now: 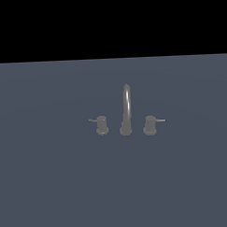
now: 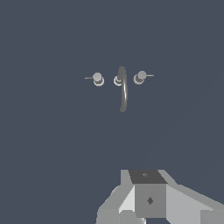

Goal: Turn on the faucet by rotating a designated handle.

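A flat slate-blue surface [image 1: 53, 183] fills the scene, with a black band behind it in the exterior view. The faucet [image 1: 126, 110] stands on this surface, its tall thin arched spout rising from a round base. The handle [image 1: 150, 125], a stubby grey knob with a thin lighter rod pointing away from the spout, sits just beside the spout base on the exterior view's right. The twin knob [image 1: 102, 125], slimmer and with a darker rod, sits on the spout's other side, about as far out. From the wrist view the handle [image 2: 140, 77] lies well apart from the gripper [image 2: 144, 197], whose grey body touches nothing; its fingertips are out of frame, so whether it is released or clenched cannot be told
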### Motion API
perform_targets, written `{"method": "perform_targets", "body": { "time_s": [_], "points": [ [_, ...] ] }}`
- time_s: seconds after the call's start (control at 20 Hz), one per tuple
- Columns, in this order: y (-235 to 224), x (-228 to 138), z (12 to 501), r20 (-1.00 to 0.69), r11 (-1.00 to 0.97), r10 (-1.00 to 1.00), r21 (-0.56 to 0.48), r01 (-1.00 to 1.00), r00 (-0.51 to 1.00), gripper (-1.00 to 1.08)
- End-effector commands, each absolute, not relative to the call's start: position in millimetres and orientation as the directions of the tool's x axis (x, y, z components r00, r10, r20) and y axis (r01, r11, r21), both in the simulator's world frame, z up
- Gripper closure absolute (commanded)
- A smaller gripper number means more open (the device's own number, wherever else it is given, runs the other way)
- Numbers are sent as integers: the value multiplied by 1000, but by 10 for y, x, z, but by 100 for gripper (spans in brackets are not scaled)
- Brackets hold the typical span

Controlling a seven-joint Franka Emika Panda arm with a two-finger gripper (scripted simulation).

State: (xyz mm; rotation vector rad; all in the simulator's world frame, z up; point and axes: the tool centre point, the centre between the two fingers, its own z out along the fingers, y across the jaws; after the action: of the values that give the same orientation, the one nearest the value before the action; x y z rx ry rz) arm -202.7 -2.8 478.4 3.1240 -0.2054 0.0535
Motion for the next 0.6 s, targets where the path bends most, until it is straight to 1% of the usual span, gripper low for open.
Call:
{"method": "perform_targets", "body": {
  "time_s": [0.0,0.55],
  "points": [
    [-65,-1891,4718,33,-984,-179,5,-180,983,108],
    [-348,-1082,4183,24,-881,-474,-9,-473,880,108]
  ]
}}
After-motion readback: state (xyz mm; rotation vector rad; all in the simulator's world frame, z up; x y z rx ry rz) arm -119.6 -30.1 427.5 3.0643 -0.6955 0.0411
